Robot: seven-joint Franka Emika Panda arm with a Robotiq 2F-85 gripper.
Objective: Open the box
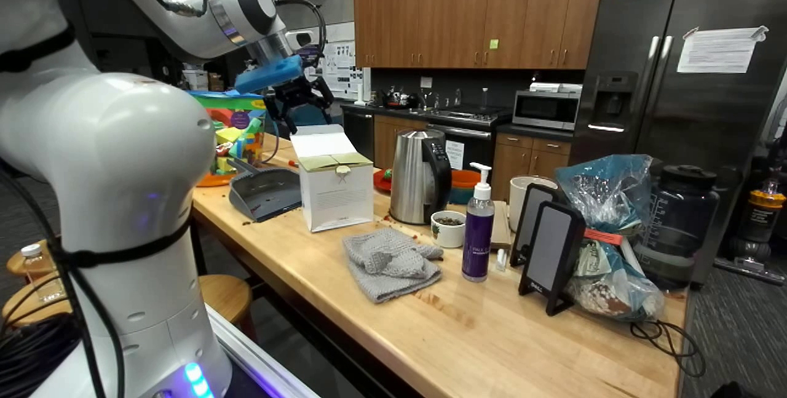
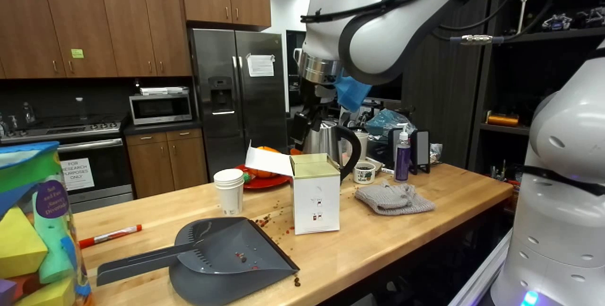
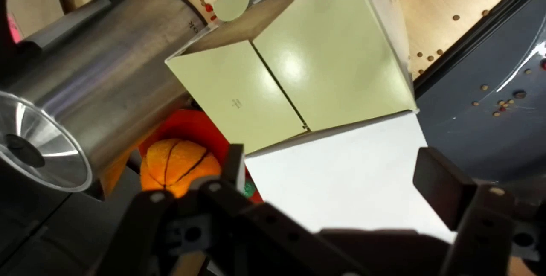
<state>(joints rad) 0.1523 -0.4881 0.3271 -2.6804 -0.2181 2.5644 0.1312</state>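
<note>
The white box [image 1: 338, 198] stands upright on the wooden table in both exterior views. Its white lid [image 2: 269, 160] is swung back from the top, sloping outward on the side away from the cloth. Pale green inner flaps [image 3: 332, 62] lie across the top of the box, with a dark slit between them and a gap along one edge. Over the lid hovers my gripper [image 1: 310, 124], its fingers [image 3: 443, 186] wide apart. In the wrist view the lid's white inner face shows between them, and nothing is gripped. Whether a finger touches the lid, I cannot tell.
A steel kettle [image 3: 128, 71] stands close beside the box. On its opposite side lies a grey dustpan [image 2: 231, 254]. Stacked paper cups [image 2: 229, 195] and a red plate with an orange ball [image 3: 179, 165] sit behind. A grey cloth [image 1: 390, 262] lies in front.
</note>
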